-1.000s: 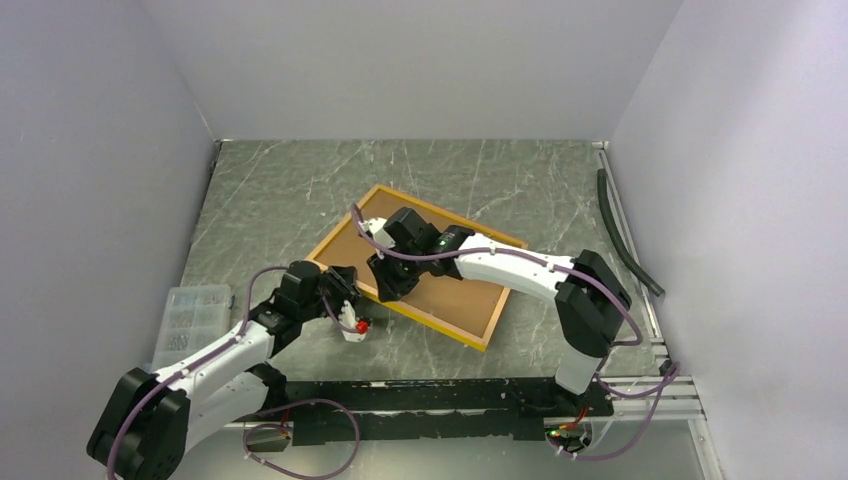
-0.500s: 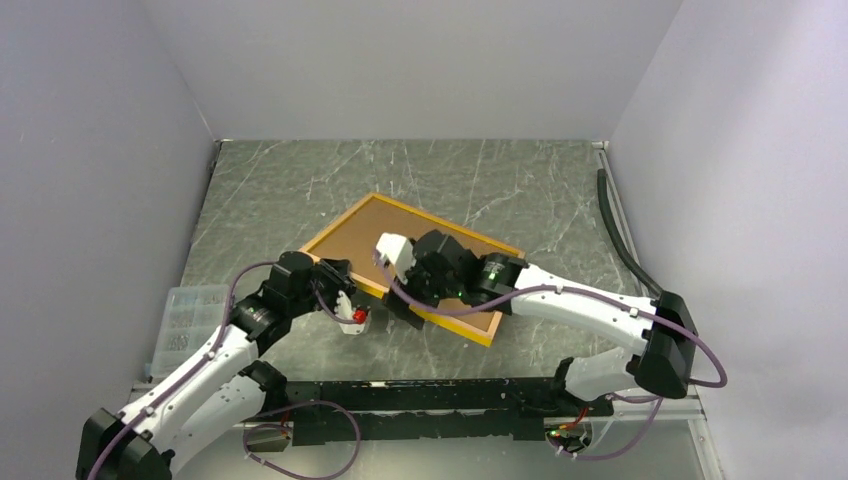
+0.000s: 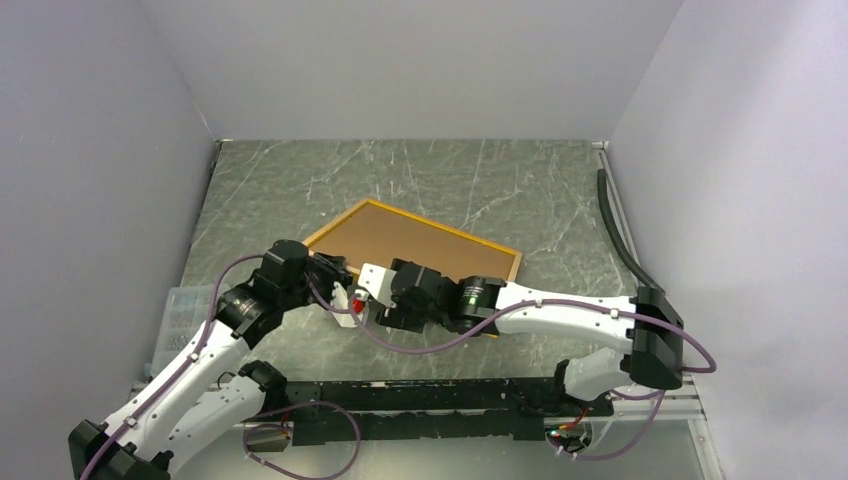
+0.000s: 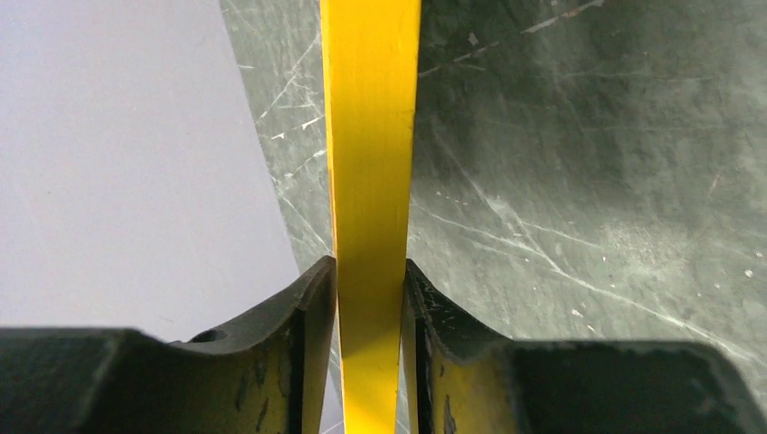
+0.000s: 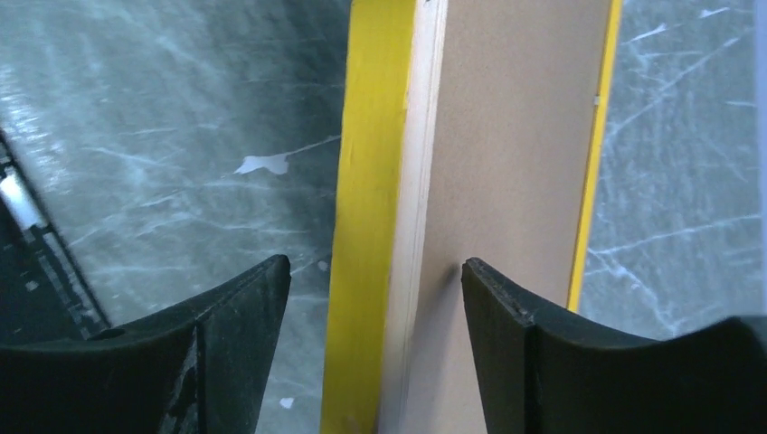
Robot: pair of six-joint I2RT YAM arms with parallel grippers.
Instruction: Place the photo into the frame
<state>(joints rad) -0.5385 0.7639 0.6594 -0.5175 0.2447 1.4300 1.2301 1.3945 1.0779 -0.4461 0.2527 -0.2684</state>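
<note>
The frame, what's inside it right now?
A plain brown backing board fills the frame. Whether the photo lies under that board cannot be seen, since the board covers everything beneath.

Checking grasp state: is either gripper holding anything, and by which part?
Left gripper is clamped on the frame by its yellow edge rail. Right gripper straddles the frame, open, gripping nothing.

Grey-green marble table (image 3: 300, 185): frame (image 3: 415, 238) mid-table, clear plastic box (image 3: 183, 315) left edge.
</note>
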